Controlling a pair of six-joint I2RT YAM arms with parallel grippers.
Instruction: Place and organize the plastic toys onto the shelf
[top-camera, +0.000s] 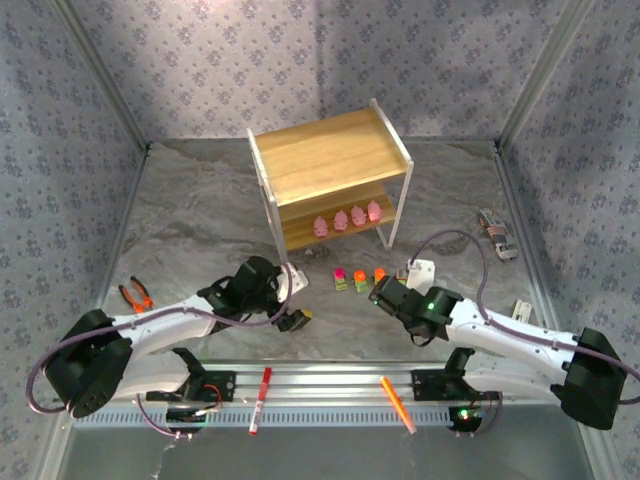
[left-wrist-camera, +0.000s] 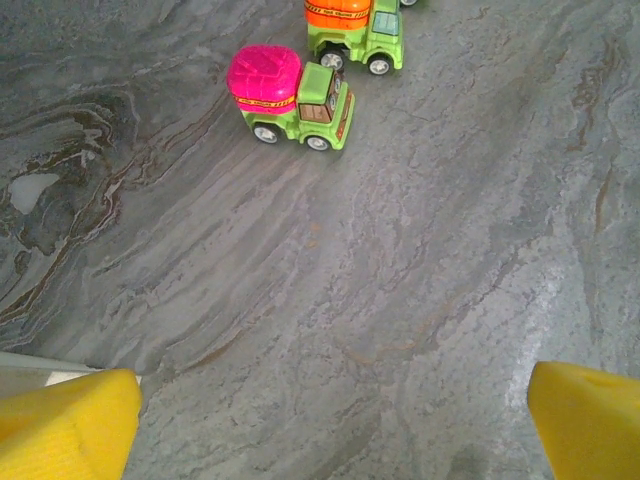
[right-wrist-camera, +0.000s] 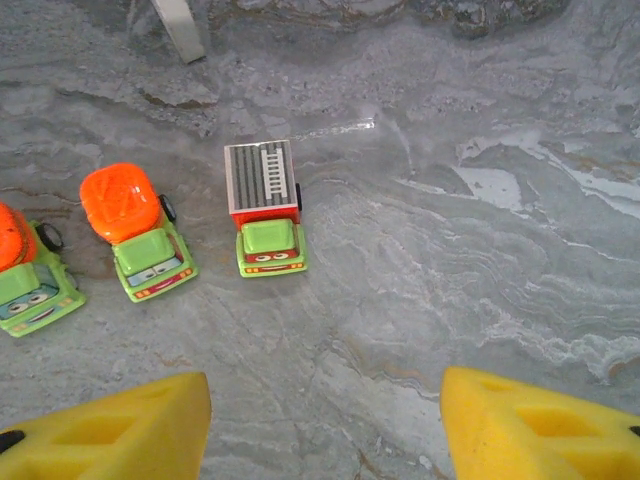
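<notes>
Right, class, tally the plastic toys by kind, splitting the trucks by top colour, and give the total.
Pink teardrop figures: 4
Pink-topped trucks: 1
Orange-topped trucks: 2
Grey-topped trucks: 1
Total: 8

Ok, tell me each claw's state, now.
Left claw: open, holding nothing.
Right claw: open, holding nothing.
</notes>
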